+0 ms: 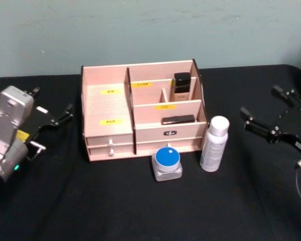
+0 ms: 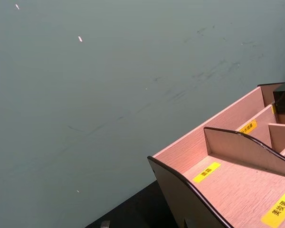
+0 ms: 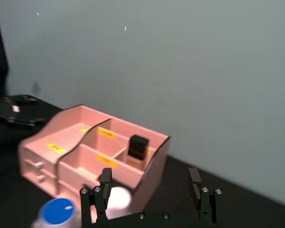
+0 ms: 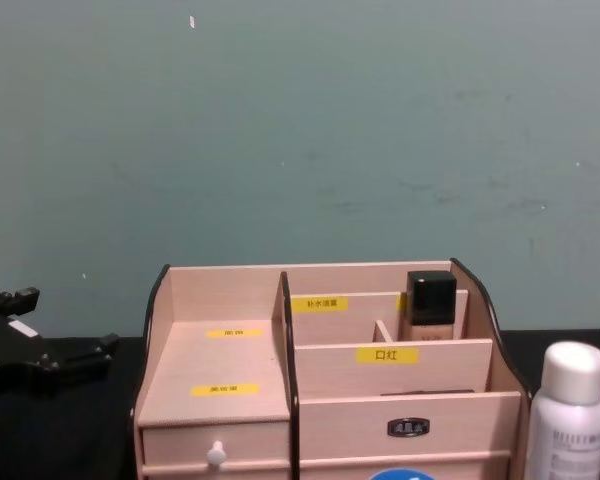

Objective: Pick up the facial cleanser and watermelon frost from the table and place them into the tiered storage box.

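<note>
Left gripper (image 1: 53, 99) and right gripper (image 1: 261, 102) both spread, holding nothing.
Tall white plastic bottle (image 1: 214, 143) likely light, stiff, slick: grasp squarely at mid-body.

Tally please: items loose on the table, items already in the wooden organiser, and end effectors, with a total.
Loose on the table: 2 (white bottle, blue-lidded jar)
In the tiered storage box: 2 (black-capped bottle, flat black item)
End effectors: 2 (left end effector, right end effector, both open)
Total: 6
</note>
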